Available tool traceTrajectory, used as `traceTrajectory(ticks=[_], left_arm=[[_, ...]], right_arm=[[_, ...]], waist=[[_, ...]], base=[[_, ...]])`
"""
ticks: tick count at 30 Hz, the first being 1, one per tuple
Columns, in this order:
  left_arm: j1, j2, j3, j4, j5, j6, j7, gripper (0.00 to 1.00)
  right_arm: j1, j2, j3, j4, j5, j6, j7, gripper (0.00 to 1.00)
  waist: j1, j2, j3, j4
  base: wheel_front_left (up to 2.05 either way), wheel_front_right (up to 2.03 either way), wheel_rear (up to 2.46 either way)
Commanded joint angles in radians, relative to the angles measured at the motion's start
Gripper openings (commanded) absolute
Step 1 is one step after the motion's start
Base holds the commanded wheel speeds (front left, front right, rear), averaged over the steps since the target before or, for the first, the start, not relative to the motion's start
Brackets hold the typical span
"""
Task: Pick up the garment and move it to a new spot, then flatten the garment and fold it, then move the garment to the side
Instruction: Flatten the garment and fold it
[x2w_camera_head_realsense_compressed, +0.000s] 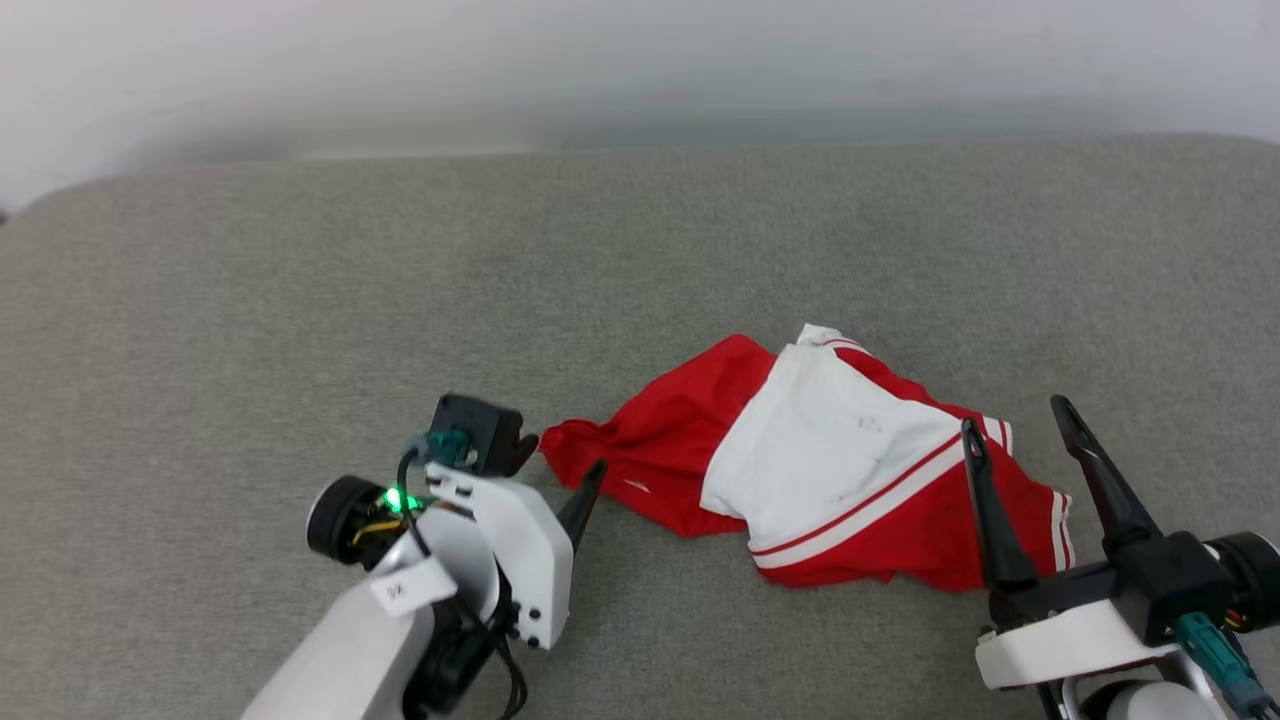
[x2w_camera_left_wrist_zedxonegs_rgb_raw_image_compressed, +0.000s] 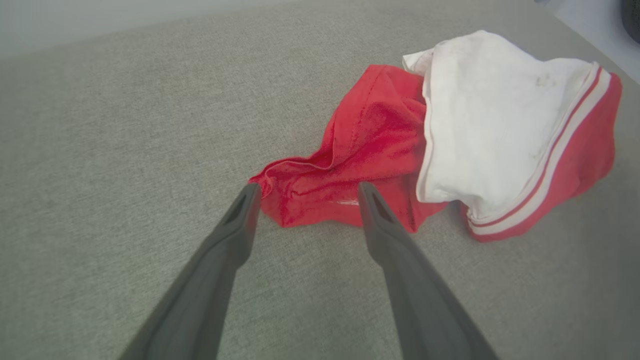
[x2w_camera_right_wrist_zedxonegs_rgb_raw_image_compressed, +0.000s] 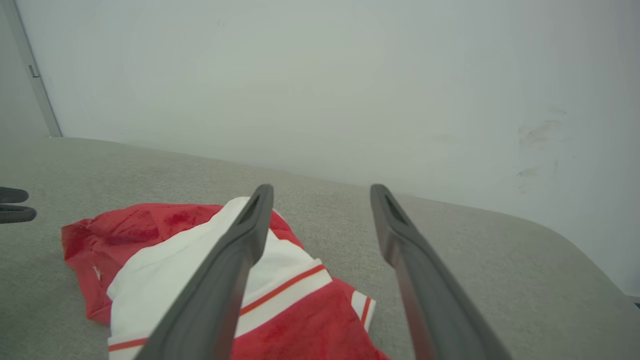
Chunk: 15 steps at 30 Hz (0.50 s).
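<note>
The garment (x2w_camera_head_realsense_compressed: 820, 460) lies crumpled on the grey fabric surface, a red body with a white sleeve folded over it and red-and-white striped trim. My left gripper (x2w_camera_head_realsense_compressed: 565, 455) is open just left of the garment's red corner. In the left wrist view the left gripper (x2w_camera_left_wrist_zedxonegs_rgb_raw_image_compressed: 309, 187) has its fingertips on either side of that corner of the garment (x2w_camera_left_wrist_zedxonegs_rgb_raw_image_compressed: 370, 140); I cannot tell whether they touch it. My right gripper (x2w_camera_head_realsense_compressed: 1014, 413) is open over the garment's right end. In the right wrist view the right gripper (x2w_camera_right_wrist_zedxonegs_rgb_raw_image_compressed: 322, 187) hovers above the garment (x2w_camera_right_wrist_zedxonegs_rgb_raw_image_compressed: 165, 250), holding nothing.
The grey fabric surface (x2w_camera_head_realsense_compressed: 300, 280) spreads wide to the left of and behind the garment. A pale wall (x2w_camera_head_realsense_compressed: 600, 60) runs along its far edge. The surface's rounded right corner (x2w_camera_right_wrist_zedxonegs_rgb_raw_image_compressed: 575, 250) lies well beyond my right gripper. My left gripper's fingertips (x2w_camera_right_wrist_zedxonegs_rgb_raw_image_compressed: 15, 205) show at the right wrist view's left edge.
</note>
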Motion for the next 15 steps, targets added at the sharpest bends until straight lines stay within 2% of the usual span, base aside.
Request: traceTrajectory(ticks=[1, 4, 8, 15], left_arm=[[-0.021, 0.0, -0.002, 0.008, -0.002, 0.0, 0.015, 1.0], [-0.087, 0.011, -0.006, 0.042, 0.009, 0.013, 0.101, 1.0], [-0.146, 0.021, -0.02, 0.101, 0.036, 0.02, 0.152, 1.0], [-0.179, 0.01, -0.036, 0.203, 0.006, -0.023, 0.175, 1.0]], right_arm=[[-0.018, 0.003, 0.002, -0.002, -0.004, 0.0, -0.002, 1.0], [-0.025, 0.002, 0.012, -0.007, -0.006, 0.0, -0.002, 1.0], [-0.042, 0.003, 0.01, -0.01, -0.008, 0.0, -0.002, 1.0], [-0.059, 0.003, 0.016, -0.018, -0.001, 0.0, -0.002, 1.0]], waist=[[-0.0001, -0.0001, 0.029, -0.02], [-0.0001, -0.0001, 0.068, -0.041], [-0.0001, -0.0001, 0.112, -0.06], [-0.0001, -0.0001, 0.163, -0.079]], base=[[0.0, 0.0, 0.0], [0.0, 0.0, 0.0], [0.0, 0.0, 0.0], [0.0, 0.0, 0.0]])
